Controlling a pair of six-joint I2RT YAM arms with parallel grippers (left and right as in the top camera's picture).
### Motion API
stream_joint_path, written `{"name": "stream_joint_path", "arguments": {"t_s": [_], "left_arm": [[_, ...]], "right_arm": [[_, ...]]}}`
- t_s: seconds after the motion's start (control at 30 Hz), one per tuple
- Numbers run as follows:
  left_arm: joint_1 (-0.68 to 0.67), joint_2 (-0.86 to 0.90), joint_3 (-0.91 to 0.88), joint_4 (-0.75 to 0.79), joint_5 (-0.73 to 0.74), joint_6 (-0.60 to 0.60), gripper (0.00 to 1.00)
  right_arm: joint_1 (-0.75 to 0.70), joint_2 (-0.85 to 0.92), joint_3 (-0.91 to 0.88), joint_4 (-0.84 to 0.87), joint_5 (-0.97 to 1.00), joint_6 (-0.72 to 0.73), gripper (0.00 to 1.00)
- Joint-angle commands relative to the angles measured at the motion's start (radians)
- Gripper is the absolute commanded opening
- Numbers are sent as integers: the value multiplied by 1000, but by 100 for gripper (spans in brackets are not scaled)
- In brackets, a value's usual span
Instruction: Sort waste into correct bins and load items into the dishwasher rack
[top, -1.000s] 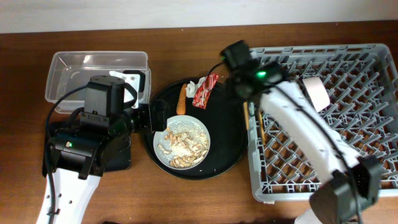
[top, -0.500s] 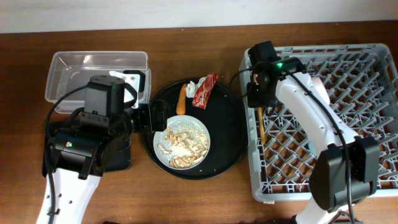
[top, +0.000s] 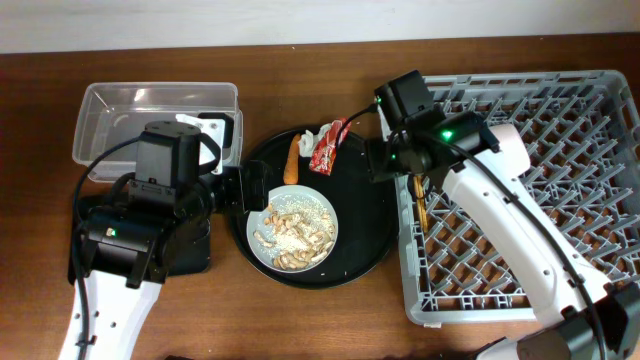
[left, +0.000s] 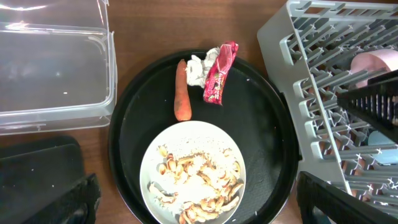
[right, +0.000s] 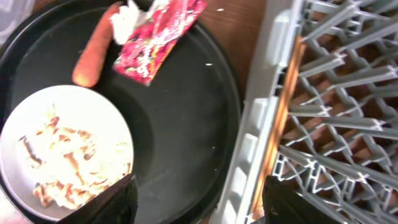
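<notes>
The pale plate (top: 293, 228) with beige food scraps (left: 198, 180) sits on a round black tray (top: 365, 215). Behind it lie the orange carrot (top: 292, 160), white tissue (top: 308, 139) and red wrapper (top: 328, 146). Wooden chopsticks (top: 420, 205) lie in the grey rack (top: 530, 270) along its left wall, also in the right wrist view (right: 283, 118). A pale bowl (left: 375, 62) and a light-blue cup (left: 382, 138) rest in the rack. My right gripper (top: 392, 158) hangs open and empty over the tray's right edge. My left gripper (top: 250, 187) is open above the plate's left side.
The clear tub (top: 155, 115) stands at the back left. The shallow black tray (top: 192, 255) lies in front of it, mostly under my left arm. The rack's left wall (right: 252, 143) stands right beside the round tray's rim.
My right gripper has opened and swung back left from the rack's corner to the round tray's edge. The chopsticks lie free in the rack. The left arm has not moved.
</notes>
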Motion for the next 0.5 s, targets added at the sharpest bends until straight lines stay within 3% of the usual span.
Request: {"name": "stream_joint_path", "arguments": {"t_s": [0.0, 0.33, 0.37, 0.4, 0.47], "left_arm": [[-4, -3, 13, -1, -8, -13, 99], [-4, -3, 13, -1, -8, -13, 99], [-4, -3, 13, -1, -8, -13, 99], [-4, -3, 13, -1, -8, -13, 99], [-4, -3, 13, -1, -8, -13, 99]], "right_arm": [[13, -49, 19, 3, -34, -15, 63], [13, -367, 19, 49, -35, -45, 67], [13, -395, 19, 42, -39, -45, 72], [13, -431, 19, 29, -55, -45, 98], [13, -492, 19, 11, -87, -45, 98]]}}
